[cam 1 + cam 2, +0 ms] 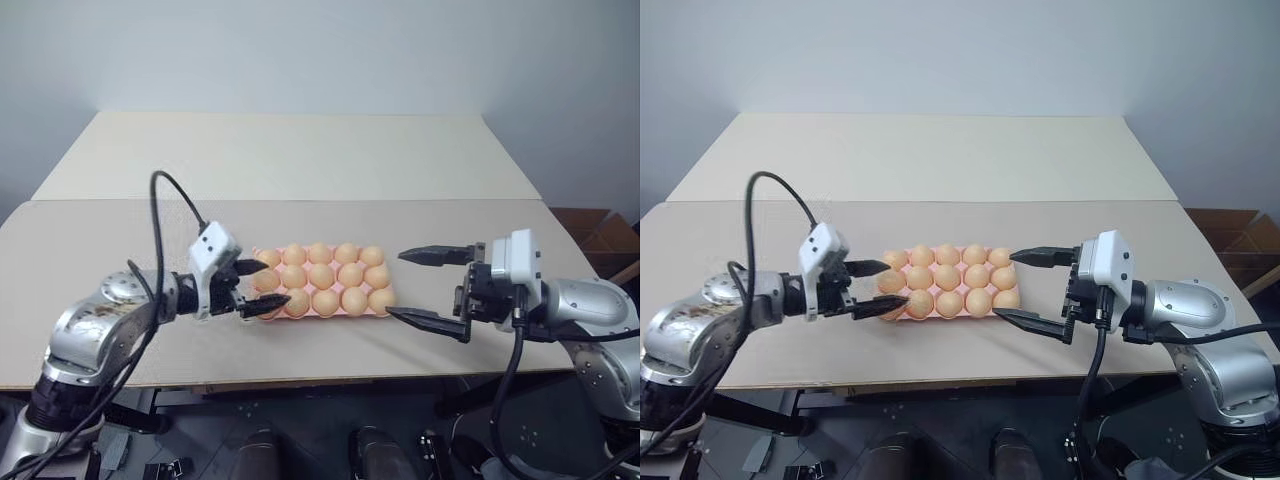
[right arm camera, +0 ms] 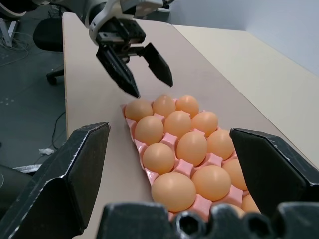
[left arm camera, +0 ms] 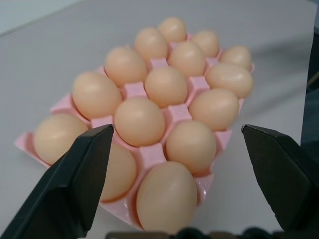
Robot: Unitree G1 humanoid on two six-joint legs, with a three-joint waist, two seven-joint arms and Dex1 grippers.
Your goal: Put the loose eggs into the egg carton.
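1. At the carton's left end, I see my left gripper (image 1: pixel 262 285) spread wide, holding nothing.
2. Opposite, my right gripper (image 1: pixel 419 288) gapes empty.
3. Between them, the egg carton (image 3: pixel 152 153) holds the eggs (image 1: pixel 322 276) near the desk's (image 1: pixel 300 160) front edge.

Lab or office: bare tables (image 1: pixel 300 150), office chair (image 2: pixel 50 37), cardboard box (image 1: pixel 600 235).

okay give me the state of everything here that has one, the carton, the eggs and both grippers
egg carton: flat on the table, all fifteen cups filled.
eggs: seated in the cups, none loose on the table.
left gripper: open, holding nothing, at the carton's left end.
right gripper: open wide, holding nothing, at the carton's right end.
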